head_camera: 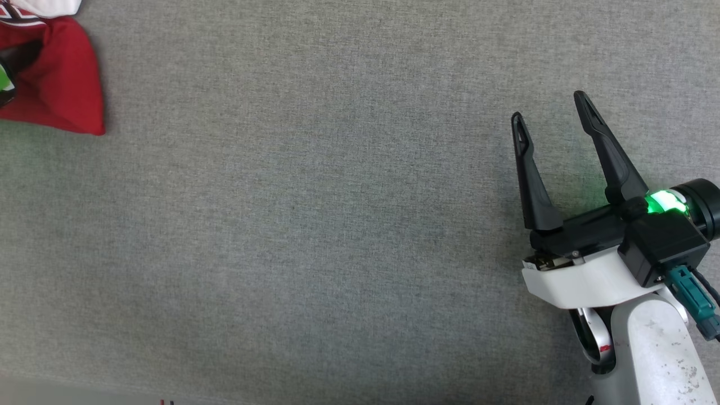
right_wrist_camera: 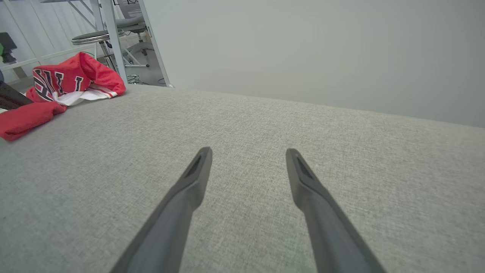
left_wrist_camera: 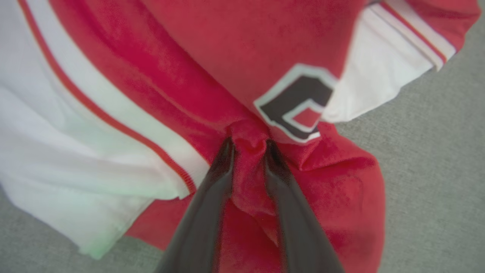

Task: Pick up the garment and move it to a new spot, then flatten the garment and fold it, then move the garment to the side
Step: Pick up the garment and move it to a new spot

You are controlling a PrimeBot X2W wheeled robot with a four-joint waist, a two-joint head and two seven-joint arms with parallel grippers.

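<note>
Grey fabric surface (head_camera: 315,225); left hand (left_wrist_camera: 249,143) closing on a fold of the garment (left_wrist_camera: 182,57); right hand (head_camera: 550,107) wide, empty

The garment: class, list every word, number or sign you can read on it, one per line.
Black white-outlined letters on the garment, right wrist view: crumpled, too small to read.
One black white-outlined character beside the left gripper, left wrist view: cut by a fold, unreadable.
Nothing readable elsewhere.

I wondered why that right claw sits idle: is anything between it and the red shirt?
Nothing: bare grey table covering lies between the right gripper and the red shirt, in the head and right wrist views.
</note>
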